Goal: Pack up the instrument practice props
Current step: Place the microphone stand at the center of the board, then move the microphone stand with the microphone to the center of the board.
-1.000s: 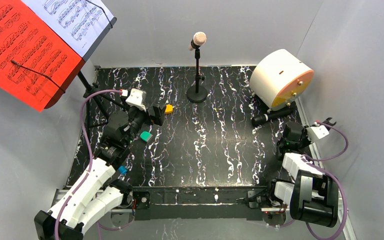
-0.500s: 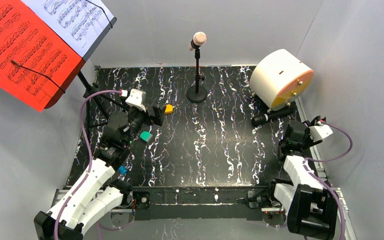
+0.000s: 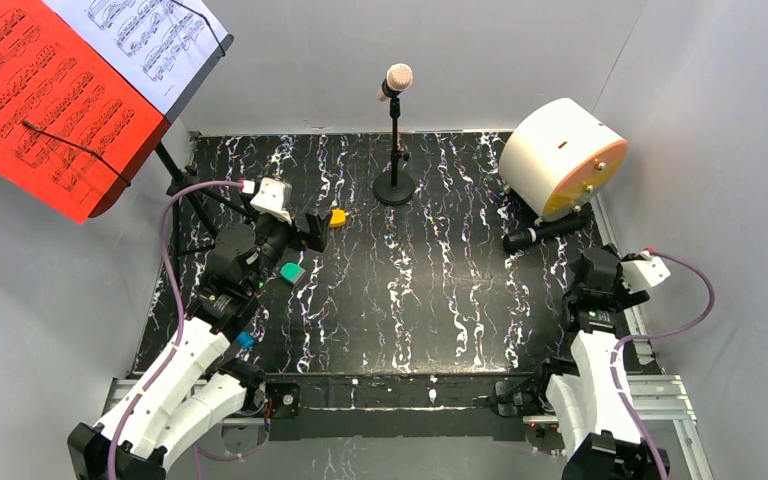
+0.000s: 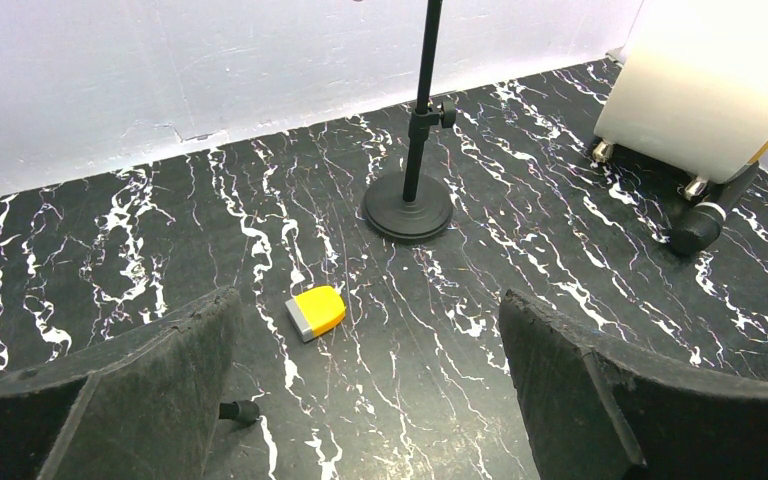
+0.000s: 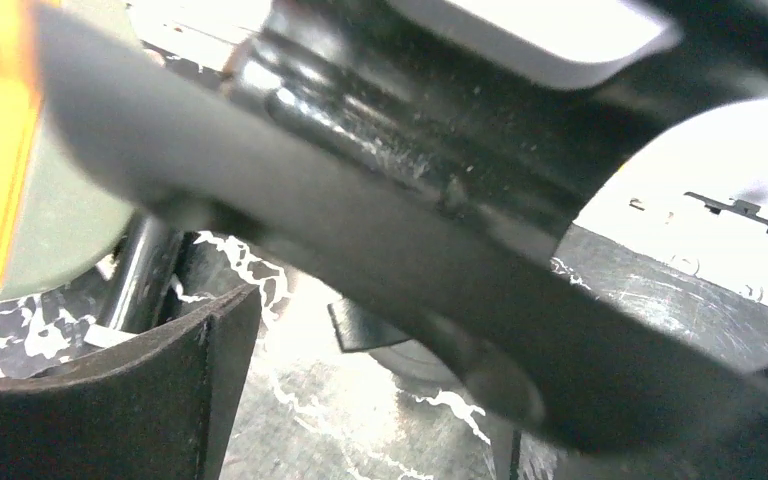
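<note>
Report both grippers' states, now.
Left gripper: open, holding nothing.
Right gripper: cannot be told; its wrist view is blurred.

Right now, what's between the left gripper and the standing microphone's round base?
A small yellow block lies between the left gripper and the round base, touching neither. The left wrist view shows it best.

the black marble-print table [image 3: 440, 300] looked smooth, with a faint sheen. the microphone pole [image 4: 421, 118] appeared to be matt black metal, and the music sheets [image 3: 80, 70] were paper.
</note>
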`<state>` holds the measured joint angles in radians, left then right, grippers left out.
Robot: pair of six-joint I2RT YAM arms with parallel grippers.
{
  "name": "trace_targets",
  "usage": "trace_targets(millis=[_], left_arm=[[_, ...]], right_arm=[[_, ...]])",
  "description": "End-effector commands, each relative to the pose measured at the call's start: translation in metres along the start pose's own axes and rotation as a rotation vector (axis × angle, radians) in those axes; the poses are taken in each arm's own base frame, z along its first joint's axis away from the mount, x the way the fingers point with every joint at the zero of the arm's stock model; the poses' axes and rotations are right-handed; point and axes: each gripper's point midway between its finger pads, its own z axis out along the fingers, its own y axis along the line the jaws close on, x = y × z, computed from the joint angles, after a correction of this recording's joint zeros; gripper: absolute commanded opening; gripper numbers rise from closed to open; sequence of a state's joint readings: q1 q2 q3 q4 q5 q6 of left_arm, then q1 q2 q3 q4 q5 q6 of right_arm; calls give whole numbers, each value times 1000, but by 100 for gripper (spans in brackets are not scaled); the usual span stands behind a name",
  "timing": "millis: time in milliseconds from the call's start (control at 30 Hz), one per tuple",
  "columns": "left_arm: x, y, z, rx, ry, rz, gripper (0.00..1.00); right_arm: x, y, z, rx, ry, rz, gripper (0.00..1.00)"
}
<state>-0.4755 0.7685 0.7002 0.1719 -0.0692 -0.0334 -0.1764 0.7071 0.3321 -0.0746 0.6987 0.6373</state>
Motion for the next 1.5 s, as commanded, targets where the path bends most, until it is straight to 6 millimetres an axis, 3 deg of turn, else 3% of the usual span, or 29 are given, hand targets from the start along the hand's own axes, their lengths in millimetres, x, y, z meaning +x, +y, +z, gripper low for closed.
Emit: trace_targets(millis=[0,133,300,367,500,667,800,933,1067,1200,1467], left_arm=[[-4,-3,-2,13,-19,4,98],[1,-5,1,21,-3,-4,98],[14,-11,13,28,43,-73,98],[22,-16,25,38,75,-116,98],[20,-26,52,68,94,-171,98],[11,-45,95,146,84,-206,98],[9,-55,137,195,63,-190,97],[22,-61,183,222,61,-138,96],[24,-63,221,231,23,-110,94],[21,-64,251,231,-27,-83,88],[29,-63,291,217,-83,-55,77]], right_arm=[[-14,9,-26,-36,75,69,88],[-26,16,-53,-114,112,112,98],[-53,22,-88,-249,65,152,99],[-72,27,-107,-340,5,161,99],[-107,44,-147,-579,-163,56,99],[-125,58,-186,-777,-276,-124,99],[-125,62,-210,-901,-333,-209,99],[-97,68,-223,-1026,-251,-311,99],[-94,70,-233,-1082,-248,-347,99],[-78,76,-230,-1128,-218,-389,99],[-76,77,-234,-1155,-217,-404,99]])
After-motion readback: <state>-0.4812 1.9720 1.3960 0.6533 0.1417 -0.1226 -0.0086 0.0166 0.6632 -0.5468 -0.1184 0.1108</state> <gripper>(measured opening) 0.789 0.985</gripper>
